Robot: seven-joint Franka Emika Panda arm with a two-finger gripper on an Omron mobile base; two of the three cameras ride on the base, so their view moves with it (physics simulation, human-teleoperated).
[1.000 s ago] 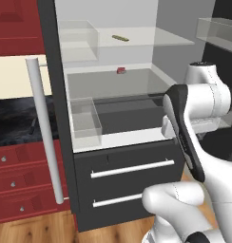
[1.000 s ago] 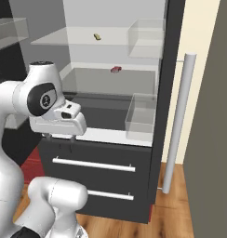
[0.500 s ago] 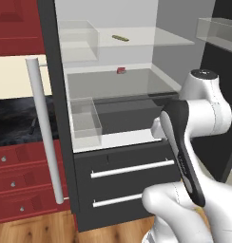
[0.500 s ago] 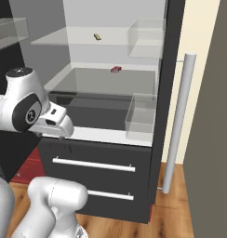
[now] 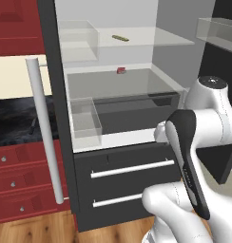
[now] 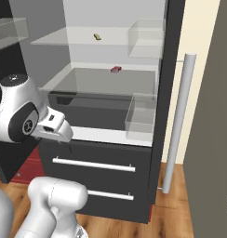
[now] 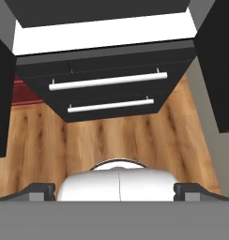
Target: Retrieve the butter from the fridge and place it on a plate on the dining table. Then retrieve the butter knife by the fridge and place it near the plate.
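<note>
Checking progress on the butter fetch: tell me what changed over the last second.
The arm has folded lower and back from the open fridge; nothing was grasped, and the tool stays open. The butter still lies on the upper shelf, the red item one shelf below.

Even bright render, soft shadows, seemingly sharp

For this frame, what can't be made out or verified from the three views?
- Butter: so small on the top shelf in both base views that its shape and wrapping are unreadable.
- Red item: too tiny to identify.
- Fridge: its top is cut off by the frame edge in both base views.
</note>
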